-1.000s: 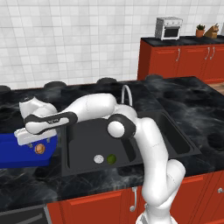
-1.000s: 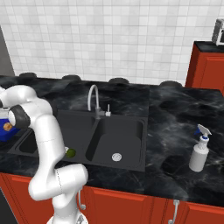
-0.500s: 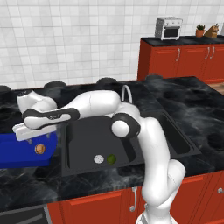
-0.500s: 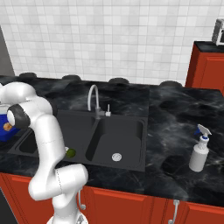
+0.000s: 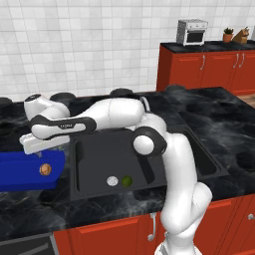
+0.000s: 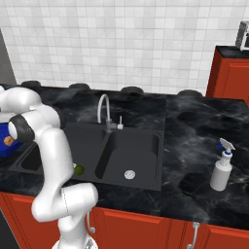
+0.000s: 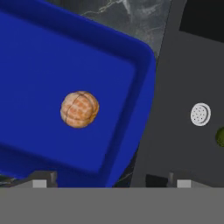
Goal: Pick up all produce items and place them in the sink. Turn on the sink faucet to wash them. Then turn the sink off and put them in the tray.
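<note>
A black marble-patterned counter (image 5: 224,124) is running beneath a white tiled wall, with red cabinets standing below it and a white spray bottle (image 6: 222,165) resting well to the right. The matte black double-basin sink (image 5: 94,152) is sitting recessed in this counter, and the slim silver gooseneck faucet (image 6: 103,108) is rising behind it. The bright blue rectangular tray (image 7: 144,83) is lying just beside the sink's left edge. The tan-brown lumpy produce piece (image 7: 79,109) is resting on the tray floor, apart from the walls. The dark green ball (image 5: 127,181) is lying in the left basin, just beside the round silver drain (image 5: 113,181). The two-finger gripper (image 5: 37,144) is hovering above the tray with its jaws spread wide and holding nothing. The green ball is probably light, firm and smooth, so it is likely to roll at a glancing touch. Judging by its roundness, the fingers should be descending vertically and closing across its widest middle, clear of the drain.
</note>
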